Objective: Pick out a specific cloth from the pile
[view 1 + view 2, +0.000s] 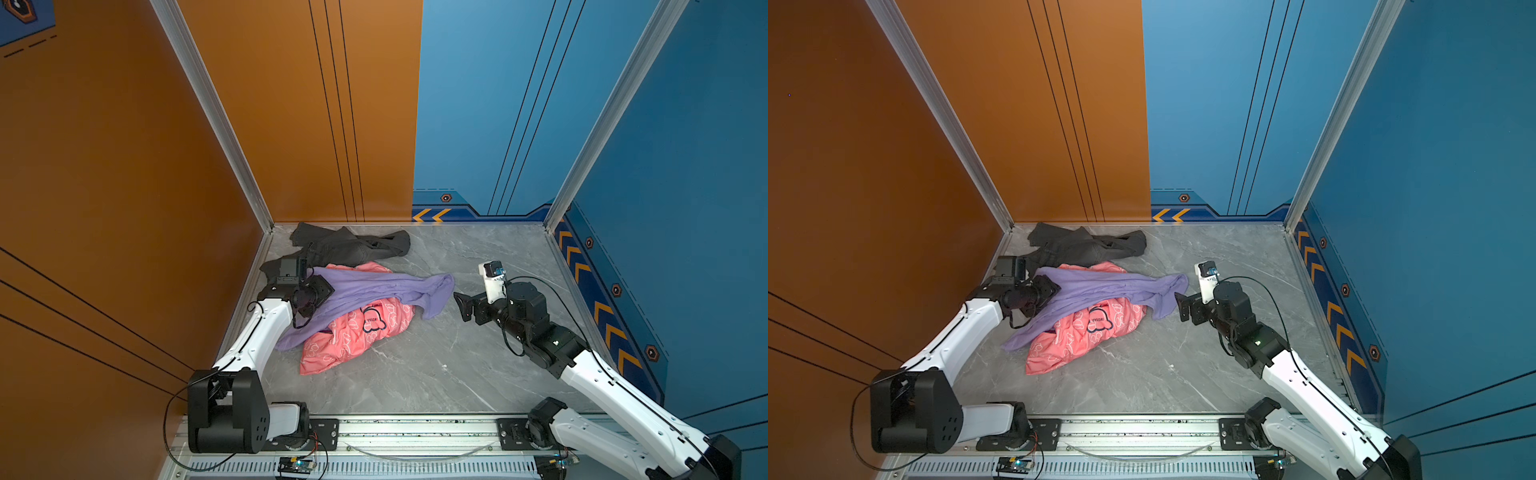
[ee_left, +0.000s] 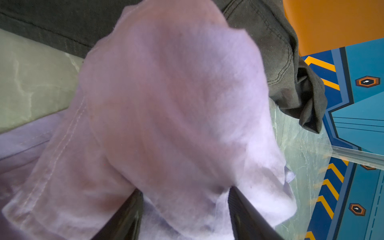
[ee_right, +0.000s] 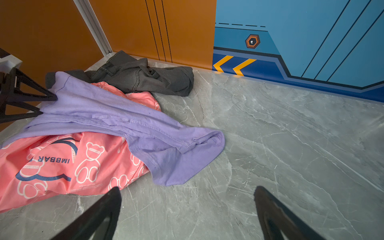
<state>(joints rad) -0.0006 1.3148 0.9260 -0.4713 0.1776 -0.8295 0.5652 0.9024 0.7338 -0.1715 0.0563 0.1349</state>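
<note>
The pile lies at the back left of the grey floor. The lilac cloth [image 1: 374, 286] [image 1: 1108, 286] [image 3: 104, 112] is draped across the coral-pink printed garment [image 1: 353, 336] [image 3: 62, 164], with the dark charcoal-grey garment [image 1: 349, 245] [image 3: 141, 76] behind both. My left gripper [image 1: 326, 287] [image 2: 185, 189] is at the cloth's left edge. Its jaws stand part-way apart, and a bunched fold of the cloth [image 2: 166, 93] fills the gap between them. My right gripper [image 1: 459, 305] [image 3: 187, 191] is open and empty, low over bare floor just right of the cloth's hanging end.
Orange wall panels [image 1: 124, 166] close the left and back left, and blue panels [image 1: 685, 166] the back right and right. A metal rail [image 1: 415, 432] runs along the front edge. Bare marble floor [image 1: 436, 365] stretches in front of and to the right of the pile.
</note>
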